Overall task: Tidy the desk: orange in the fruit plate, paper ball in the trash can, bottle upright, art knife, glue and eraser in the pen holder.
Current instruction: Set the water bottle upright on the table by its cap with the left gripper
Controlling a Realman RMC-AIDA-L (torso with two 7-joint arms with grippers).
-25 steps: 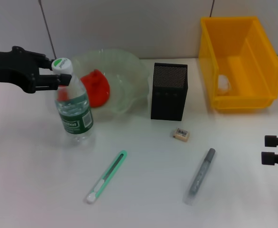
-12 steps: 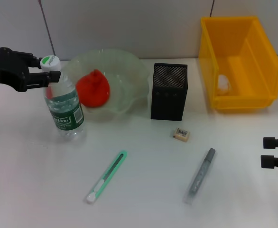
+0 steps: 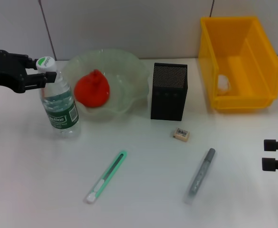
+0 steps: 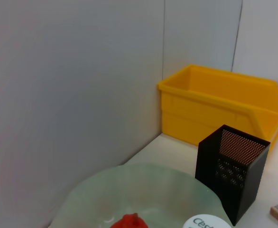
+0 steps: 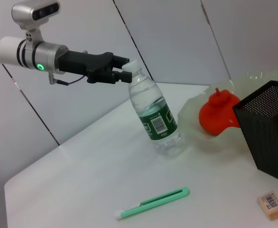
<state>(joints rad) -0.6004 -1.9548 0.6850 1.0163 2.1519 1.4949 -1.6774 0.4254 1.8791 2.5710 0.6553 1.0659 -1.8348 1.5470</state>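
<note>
- Since the trash can (image 3: pixel 238 61) is the biggest thing on the desk, it serves as the landmark at the far right; a white paper ball (image 3: pixel 223 83) already lies inside against its left wall.
- Well to its left sits the fruit plate (image 3: pixel 125 71) with the orange (image 3: pixel 92 89) resting in it, so that step looks done.
- Just beyond the plate's left edge stands the bottle (image 3: pixel 58 102), leaning a little; the left gripper (image 3: pixel 43 76) is closed on its cap, probably to bring it fully upright before release.
- Between plate and can stands the pen holder (image 3: pixel 169 91); its contents are not visible.
- Nearer the robot than the holder lie the art knife (image 3: pixel 106 176), the glue (image 3: pixel 199 175) and, closest to the holder, the eraser (image 3: pixel 182 134), all yet to be collected.
- Near the robot's side of the can, the right gripper (image 3: pixel 271 154) waits at the desk's right edge, fingers apart and holding nothing.
</note>
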